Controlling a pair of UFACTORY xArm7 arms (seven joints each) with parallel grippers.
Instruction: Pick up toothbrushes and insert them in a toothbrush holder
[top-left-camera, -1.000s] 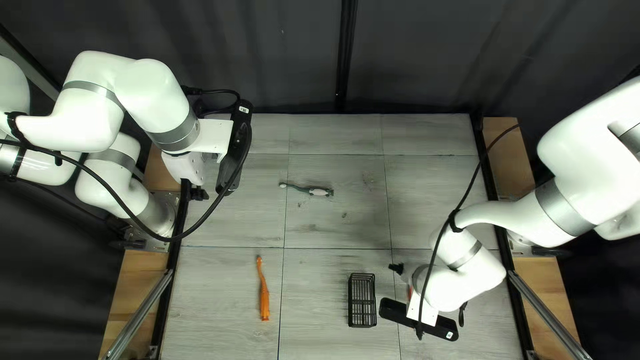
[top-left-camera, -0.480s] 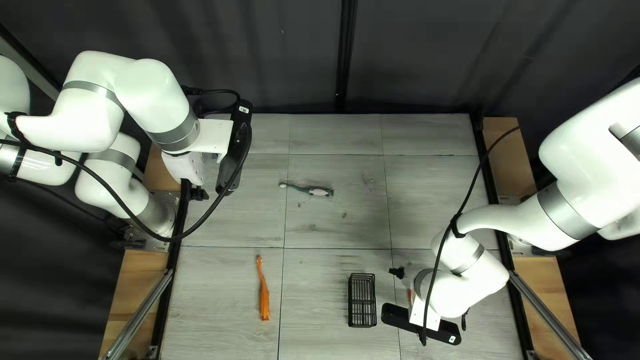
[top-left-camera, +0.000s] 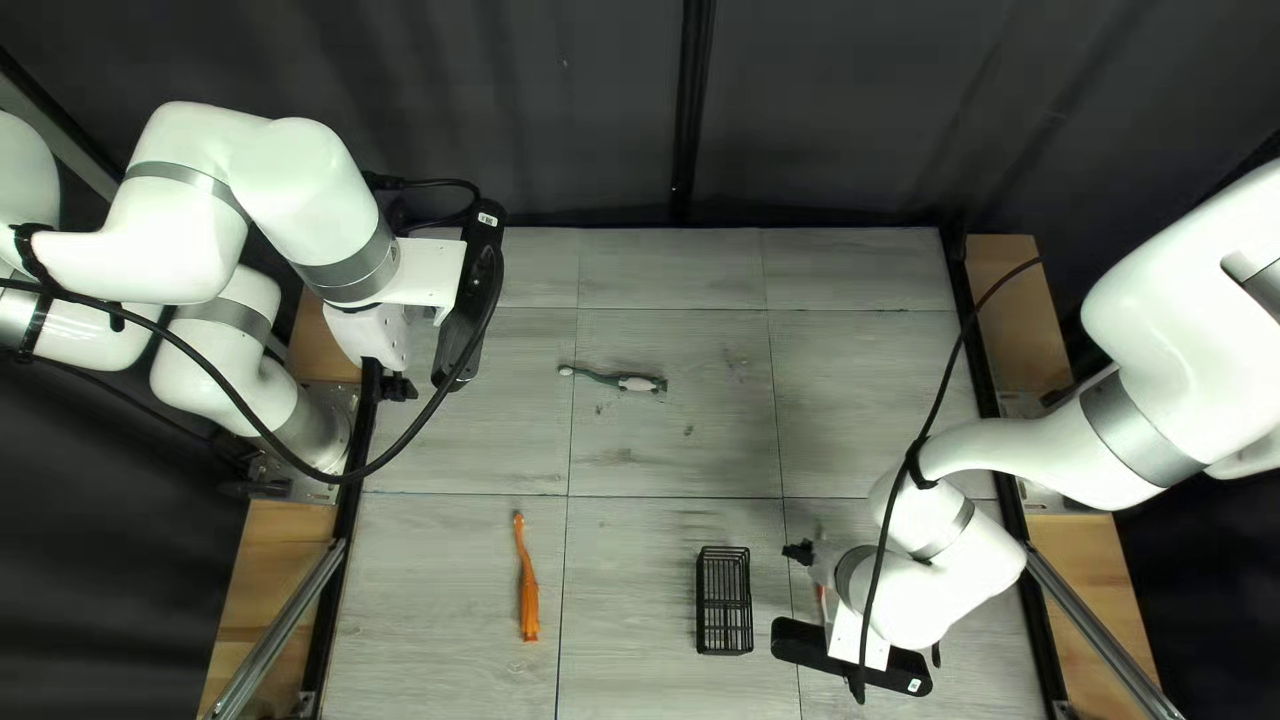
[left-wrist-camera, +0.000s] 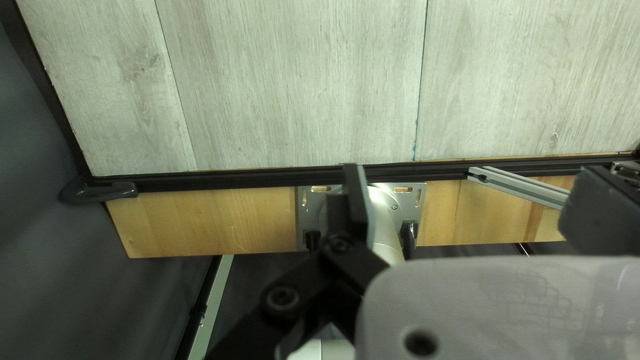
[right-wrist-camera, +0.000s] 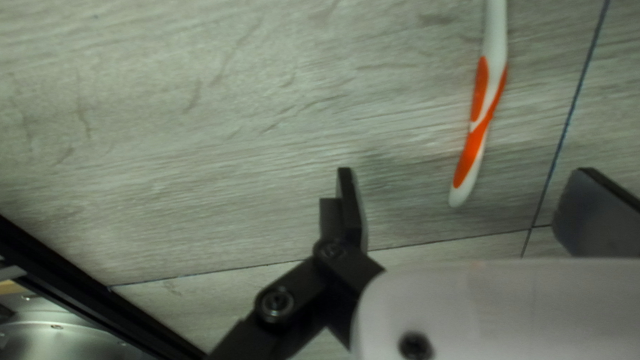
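Pale wood-grain tabletop [top-left-camera: 667, 447], dark curtain [top-left-camera: 827, 120] behind its far edge. 3 toothbrushes visible across the views. Orange-and-white toothbrush [right-wrist-camera: 477, 127] lies under and ahead of the right gripper [right-wrist-camera: 465, 177], handle end in line with the gap; its head is out of the wrist picture. Right fingers stand wide apart, nothing held.

Step in hand, as I judge it: the right arm's pick. Handle runs roughly along the gap, so closing goes across it, which is good. Advise easing ahead until the fingers straddle the orange grip, a small twist to match the handle's slant, then straight down, low enough to pinch a thin handle without scraping the table. Leave the tail end free below the fingers for inserting. Risk: pinching only the rounded tip, letting the brush swivel on lift.

Container: black slatted toothbrush holder [top-left-camera: 702, 600], near side of the table, just beside the right arm's wrist. No toothbrush seen in it. Can't tell how its openings are laid out; light-looking, may skid if nudged.

Others: green-and-white toothbrush [top-left-camera: 630, 382] farther back; orange toothbrush [top-left-camera: 528, 596] left of the holder in the top left view. Left gripper [left-wrist-camera: 470, 180] released, over the table's edge.
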